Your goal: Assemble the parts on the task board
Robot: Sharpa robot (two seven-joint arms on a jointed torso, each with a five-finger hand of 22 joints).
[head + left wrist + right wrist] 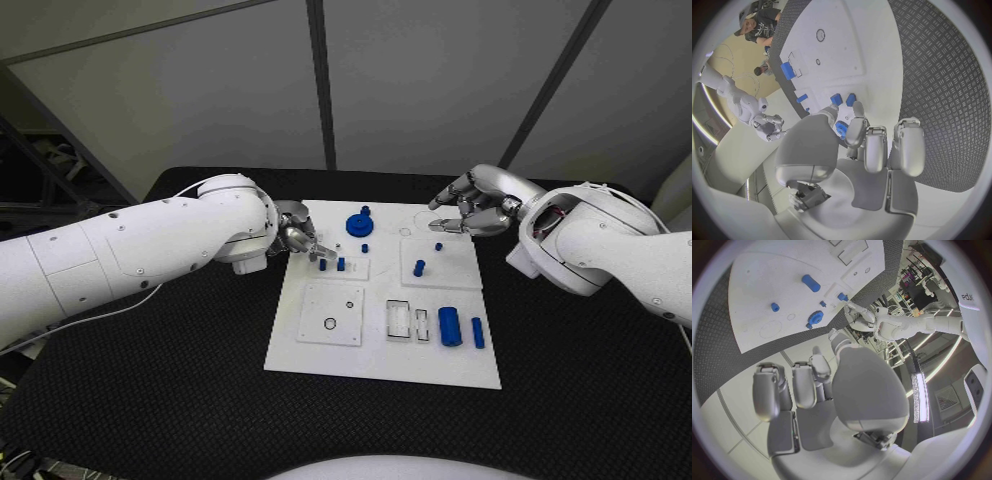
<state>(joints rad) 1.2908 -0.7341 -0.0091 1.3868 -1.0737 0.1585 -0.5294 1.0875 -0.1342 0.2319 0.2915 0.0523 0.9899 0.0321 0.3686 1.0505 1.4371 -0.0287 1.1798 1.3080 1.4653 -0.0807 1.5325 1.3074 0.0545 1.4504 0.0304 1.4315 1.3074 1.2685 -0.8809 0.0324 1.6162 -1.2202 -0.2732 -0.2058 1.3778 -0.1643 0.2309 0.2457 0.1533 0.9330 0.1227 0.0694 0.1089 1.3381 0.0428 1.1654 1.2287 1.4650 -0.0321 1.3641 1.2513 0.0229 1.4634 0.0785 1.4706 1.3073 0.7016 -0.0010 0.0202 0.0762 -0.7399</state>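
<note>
Parts (450, 326) wait on the task board (382, 355); the left hand (299, 240), near a blue peg (320, 264), should lower straight, while the right hand (476, 210) hovers curled, grasping nothing.

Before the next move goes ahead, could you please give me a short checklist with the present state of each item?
1. Left hand at the task board, near two small upright blue parts: ok.
2. Whether the left hand's fingers hold a part: cannot tell; a blue piece shows by the fingertips, contact unclear.
3. Right hand free: ok; it hovers over the board's far right corner, fingers curled, nothing in them.
4. Blue round part standing at the board's far edge: ok.
5. Two blue parts lying at the board's near right: ok.
</note>
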